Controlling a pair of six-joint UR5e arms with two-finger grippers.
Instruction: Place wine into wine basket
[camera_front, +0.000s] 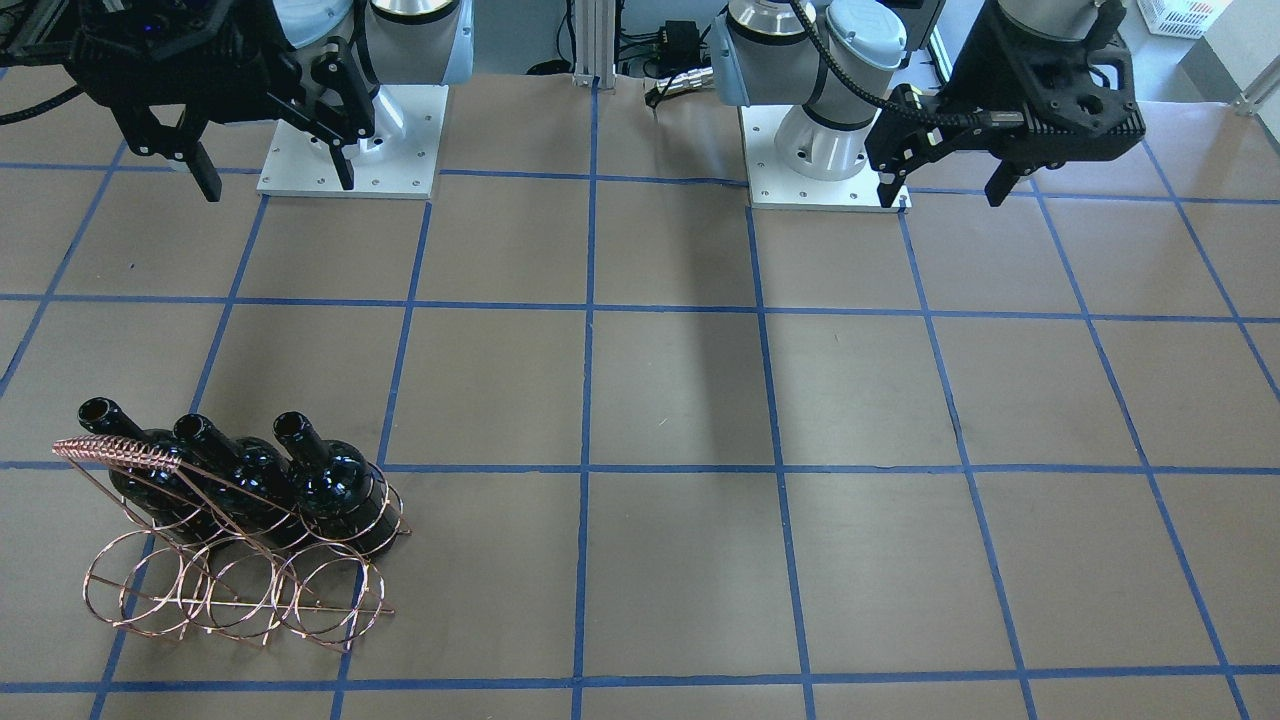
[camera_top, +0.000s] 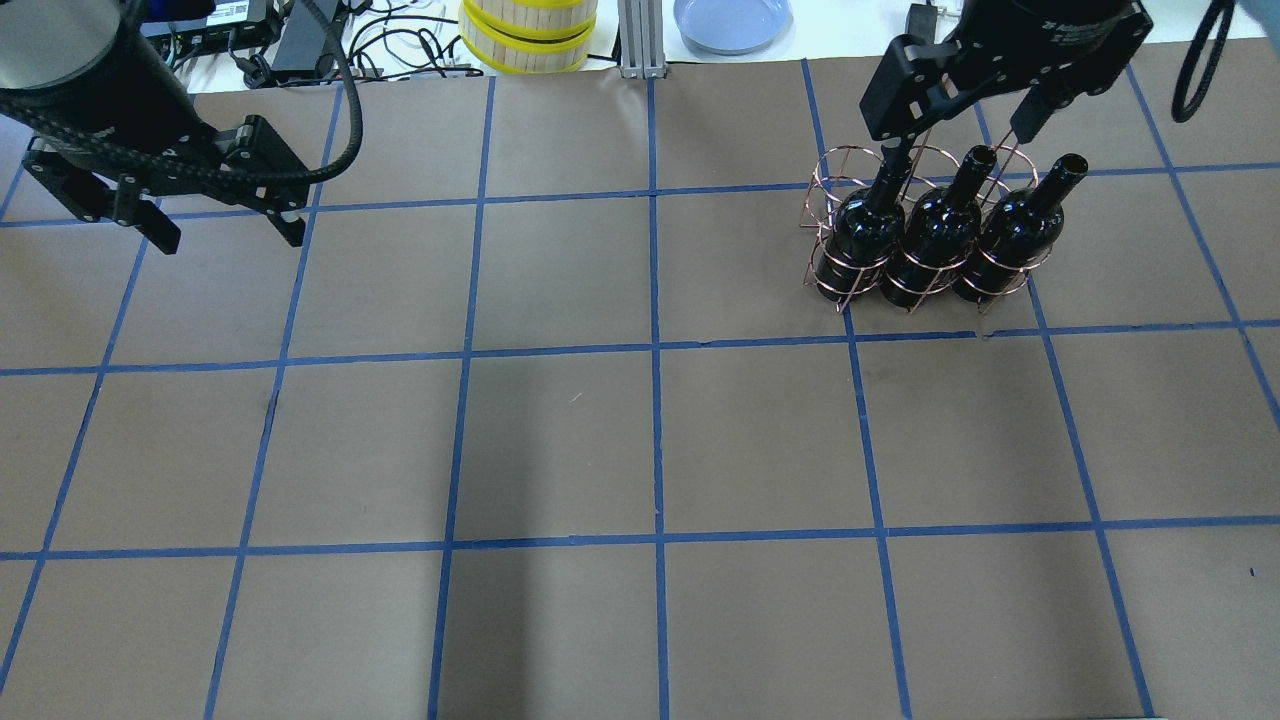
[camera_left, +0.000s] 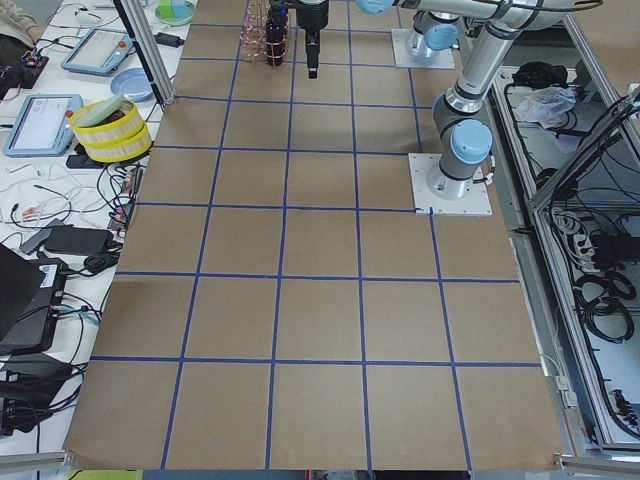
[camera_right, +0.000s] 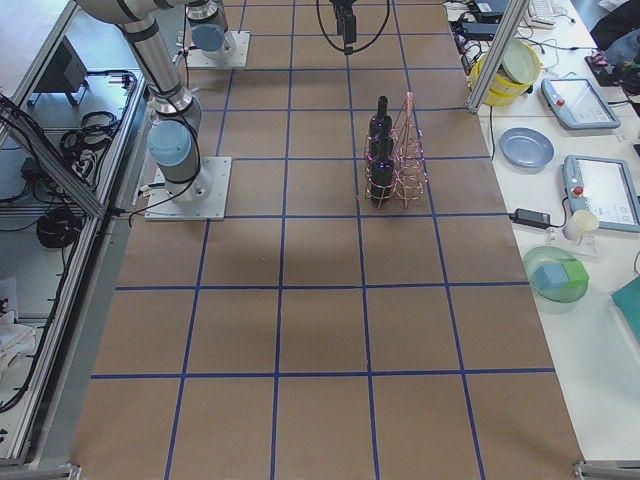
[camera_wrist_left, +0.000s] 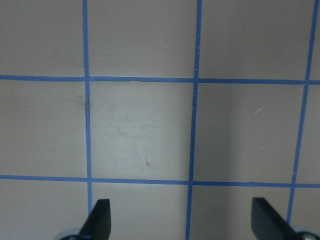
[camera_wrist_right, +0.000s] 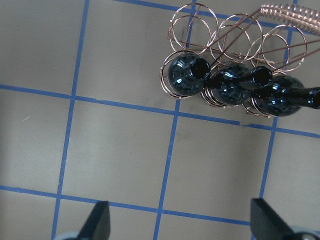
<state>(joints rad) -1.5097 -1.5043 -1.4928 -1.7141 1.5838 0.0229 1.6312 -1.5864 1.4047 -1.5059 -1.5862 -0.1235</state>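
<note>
The copper wire wine basket (camera_top: 845, 150) stands at the far right of the table. Three look-alike near-black wine bottles (camera_top: 935, 235) stand upright in its row of rings nearer the robot; the far row is empty. The front-facing view shows the bottles (camera_front: 330, 480) and the coil handle (camera_front: 120, 452). My right gripper (camera_top: 955, 135) is open and empty, raised high on my side of the basket; its wrist view looks down on the bottles (camera_wrist_right: 230, 87). My left gripper (camera_top: 228, 232) is open and empty above the left half of the table, with only table in its wrist view (camera_wrist_left: 182, 220).
A yellow-rimmed round container (camera_top: 528, 35), a blue plate (camera_top: 730, 20) and cables lie beyond the table's far edge. The arm bases (camera_front: 350, 140) (camera_front: 820, 150) are bolted at the robot's side. Blue tape lines grid the brown table.
</note>
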